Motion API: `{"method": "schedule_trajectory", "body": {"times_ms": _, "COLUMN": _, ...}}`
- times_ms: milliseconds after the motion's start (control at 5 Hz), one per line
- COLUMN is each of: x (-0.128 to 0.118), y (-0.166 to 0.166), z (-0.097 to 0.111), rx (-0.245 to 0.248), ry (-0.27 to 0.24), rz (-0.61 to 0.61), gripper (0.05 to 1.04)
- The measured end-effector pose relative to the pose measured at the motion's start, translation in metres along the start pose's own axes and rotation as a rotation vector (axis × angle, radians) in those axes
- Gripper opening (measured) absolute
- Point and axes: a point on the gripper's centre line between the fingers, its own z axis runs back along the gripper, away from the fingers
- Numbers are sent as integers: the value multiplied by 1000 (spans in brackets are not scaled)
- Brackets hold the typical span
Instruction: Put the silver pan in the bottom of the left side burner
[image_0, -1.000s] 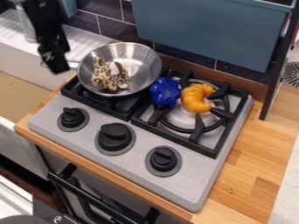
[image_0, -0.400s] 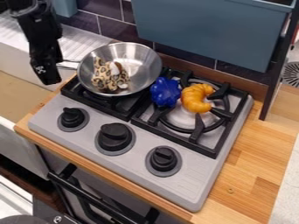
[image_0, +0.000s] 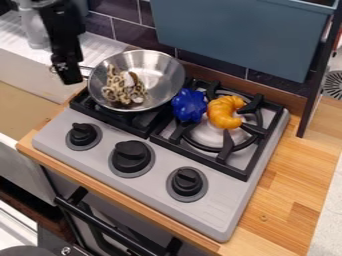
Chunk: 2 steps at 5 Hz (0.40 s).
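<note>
one wooden tabletop (image_0: 284, 200) spreads below the gripper (image_0: 70, 81) and off to its right, carrying one gray stove (image_0: 220, 212). to the right of the gripper and further up, one blue-gray bin (image_0: 234, 37) stands before a dark tiled wall (image_0: 143, 35); one white sink (image_0: 30, 75) lies to its left, with a tan bottom. the stove has two black grates (image_0: 200, 166), both right of the gripper, the left one nearer. one silver pan (image_0: 159, 75) is over that left grate, just right of the gripper, its handle running toward it; whether they touch, i can't tell. three black knobs (image_0: 131, 156) sit lower and right of the gripper. one spotted thing (image_0: 120, 91) lies in the pan; further right are one orange toy (image_0: 224, 112) and one blue toy (image_0: 189, 105), side by side. whether the gripper is spread or pressed together, i can't tell.
</note>
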Motion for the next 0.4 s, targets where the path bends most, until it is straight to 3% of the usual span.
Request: {"method": "schedule_trajectory", "body": {"times_ms": 400, "x": -4, "y": -4, "z": 4, "rx": -51, "ry": 4, "rz": -25, "gripper": 995}}
